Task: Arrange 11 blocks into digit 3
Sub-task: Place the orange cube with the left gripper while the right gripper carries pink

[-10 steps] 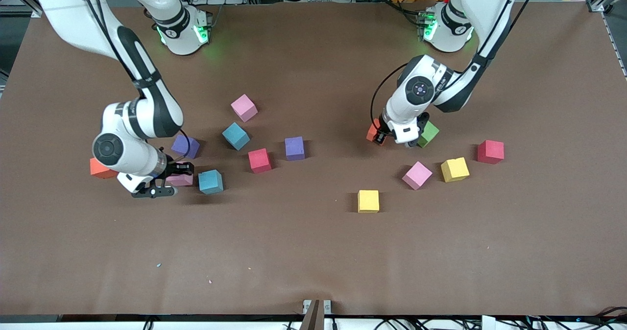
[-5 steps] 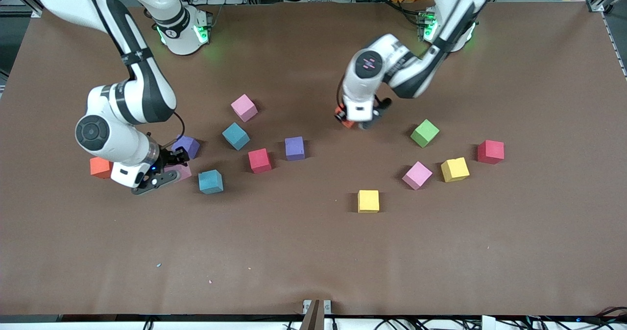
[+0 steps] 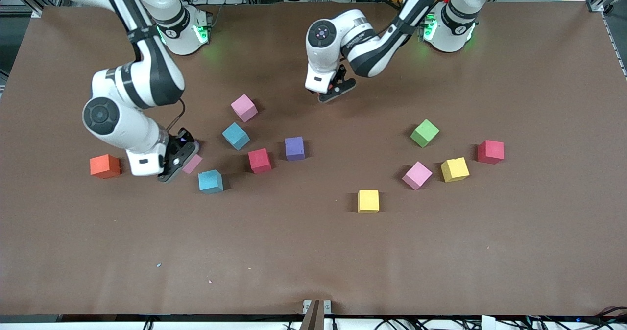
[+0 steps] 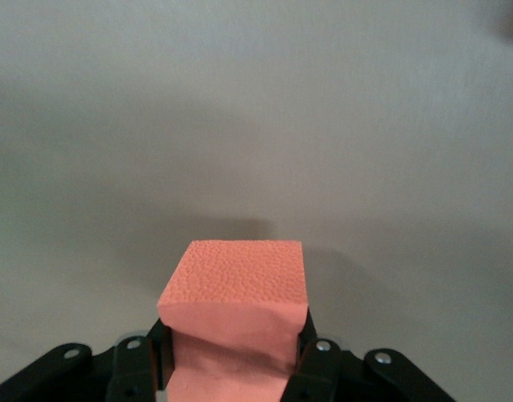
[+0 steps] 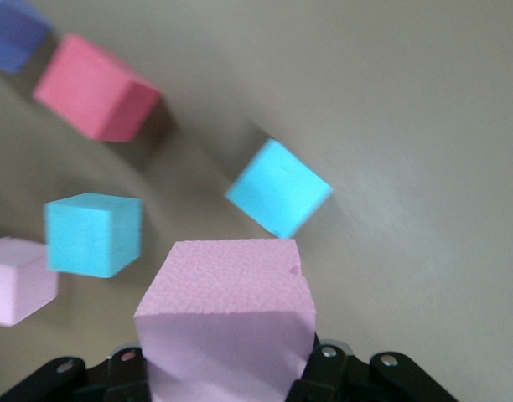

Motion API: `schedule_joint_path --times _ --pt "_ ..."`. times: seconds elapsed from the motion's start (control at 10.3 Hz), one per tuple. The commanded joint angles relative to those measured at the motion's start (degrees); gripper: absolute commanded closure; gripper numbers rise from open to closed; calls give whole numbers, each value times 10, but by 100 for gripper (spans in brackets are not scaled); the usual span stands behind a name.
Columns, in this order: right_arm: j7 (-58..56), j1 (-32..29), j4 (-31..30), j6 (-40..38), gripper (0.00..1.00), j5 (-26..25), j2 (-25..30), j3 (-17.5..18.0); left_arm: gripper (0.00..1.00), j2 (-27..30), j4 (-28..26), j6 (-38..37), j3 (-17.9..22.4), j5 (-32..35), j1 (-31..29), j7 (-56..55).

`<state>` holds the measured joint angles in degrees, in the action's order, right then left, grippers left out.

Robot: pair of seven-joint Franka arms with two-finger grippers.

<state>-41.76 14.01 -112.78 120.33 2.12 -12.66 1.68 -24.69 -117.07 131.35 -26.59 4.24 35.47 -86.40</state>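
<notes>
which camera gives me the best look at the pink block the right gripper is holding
The right wrist view: the pink block fills the foreground, pinched by the right gripper. The front view shows only a sliver; the left wrist view shows none of it.

Blocks point(image 3: 259, 160) lie scattered on the table point(image 3: 313, 261) in two loose clusters, one toward each arm's end. The right gripper point(image 3: 183, 156) holds one block point(image 5: 227, 318) over its cluster. The left gripper point(image 3: 333, 91) holds another block point(image 4: 235, 310) over open table, apart from both clusters.
</notes>
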Motion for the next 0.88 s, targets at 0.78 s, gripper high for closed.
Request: schedule_joint_path --times 0.78 --pt "-120 129 -178 -3 60 -64 170 -4 100 -55 25 15 -28 86 48 127"
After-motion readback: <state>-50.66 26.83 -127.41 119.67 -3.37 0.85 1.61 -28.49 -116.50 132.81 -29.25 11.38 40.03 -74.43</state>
